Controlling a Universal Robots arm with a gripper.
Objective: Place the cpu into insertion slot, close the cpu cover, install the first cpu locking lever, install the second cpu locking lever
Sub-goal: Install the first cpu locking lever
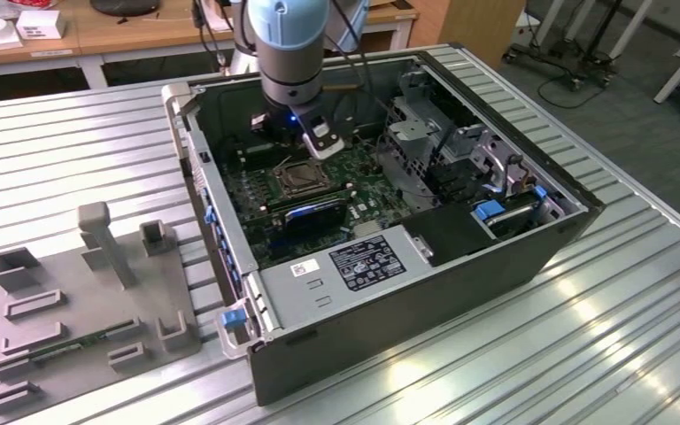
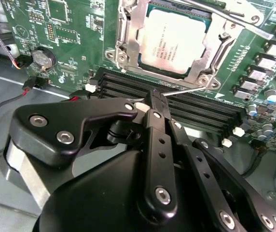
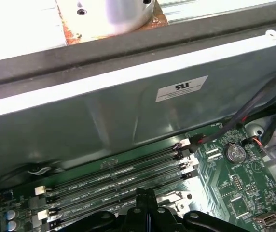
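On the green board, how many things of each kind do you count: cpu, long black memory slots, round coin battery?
cpu: 1
memory slots: 4
coin battery: 1
Total: 6

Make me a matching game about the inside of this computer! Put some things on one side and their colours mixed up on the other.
Things:
1. cpu
2. motherboard
3. memory slots
4. hand

Colours or looks:
A. green
B. black, jointed, with round screws
C. silvery-grey square
D. long, narrow, black with white end clips

Pairs: 1-C, 2-A, 3-D, 4-B
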